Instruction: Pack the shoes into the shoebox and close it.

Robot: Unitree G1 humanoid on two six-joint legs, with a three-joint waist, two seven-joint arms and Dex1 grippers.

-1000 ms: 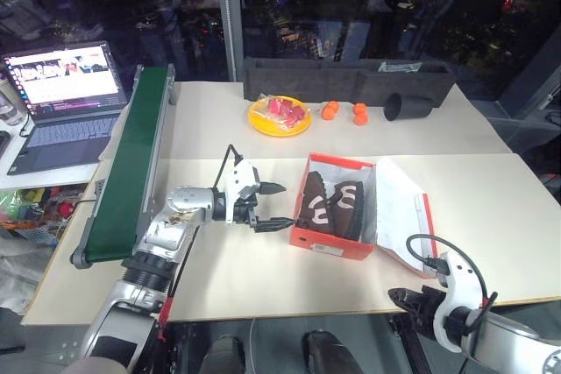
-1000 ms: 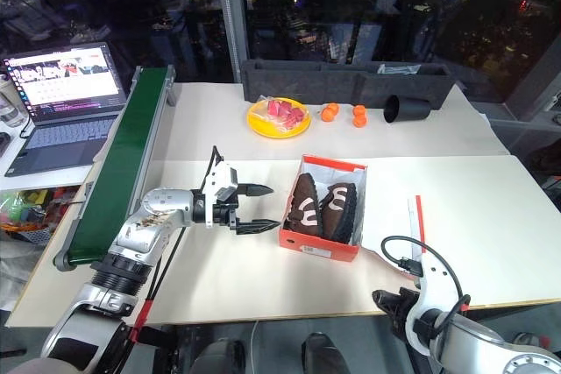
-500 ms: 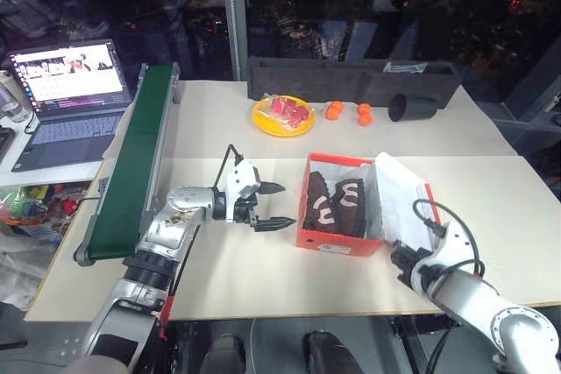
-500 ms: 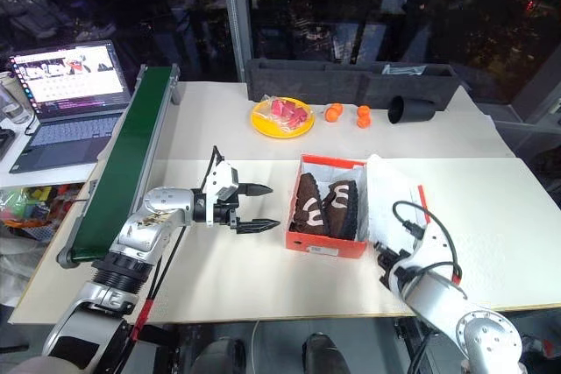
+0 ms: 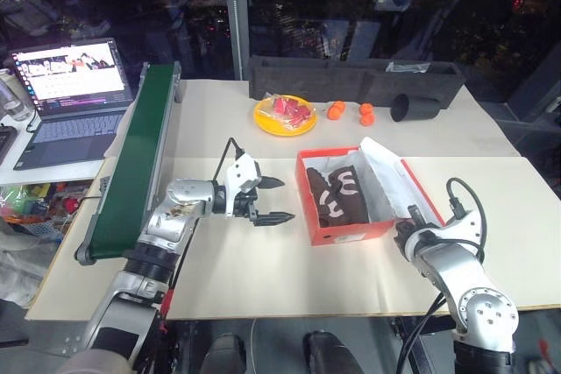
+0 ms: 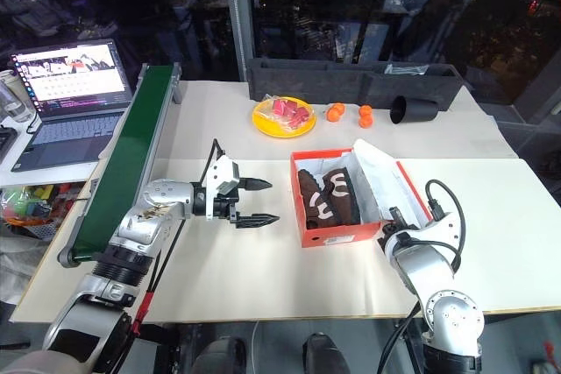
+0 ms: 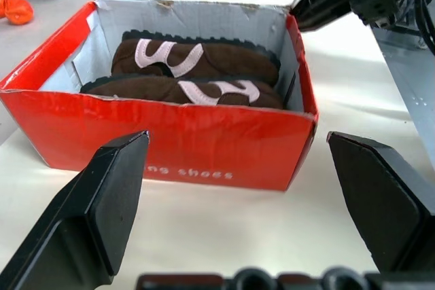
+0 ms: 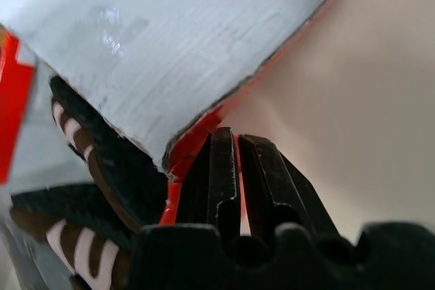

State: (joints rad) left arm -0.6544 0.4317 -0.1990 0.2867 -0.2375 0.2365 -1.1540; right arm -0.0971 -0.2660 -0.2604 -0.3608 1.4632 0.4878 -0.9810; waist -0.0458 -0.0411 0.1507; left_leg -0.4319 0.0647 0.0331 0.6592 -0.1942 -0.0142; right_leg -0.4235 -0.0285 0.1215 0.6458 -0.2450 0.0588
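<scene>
The red shoebox (image 5: 326, 226) stands open on the table, and both dark brown shoes (image 5: 337, 198) with pale markings lie side by side inside it. Its lid (image 5: 391, 187) is tilted up on the right, white inner face showing. My right gripper (image 5: 404, 236) is shut, its tips against the lid's red edge (image 8: 194, 142) from underneath, at the box's near right corner. My left gripper (image 5: 286, 200) hovers open a little left of the box, pointing at its side (image 7: 190, 147), with nothing between its fingers (image 7: 102, 202).
A green conveyor (image 5: 131, 164) runs along the left, with a laptop (image 5: 66, 85) beyond it. At the back sit a yellow plate (image 5: 282, 114) of red pieces, small oranges (image 5: 336, 109), a black cup (image 5: 412, 107) and a long dark grey tray (image 5: 351, 76).
My right arm came forward from near the table's front edge to the lid. The lid went from lying flat to tilted up, and the box turned slightly. The left gripper stayed put.
</scene>
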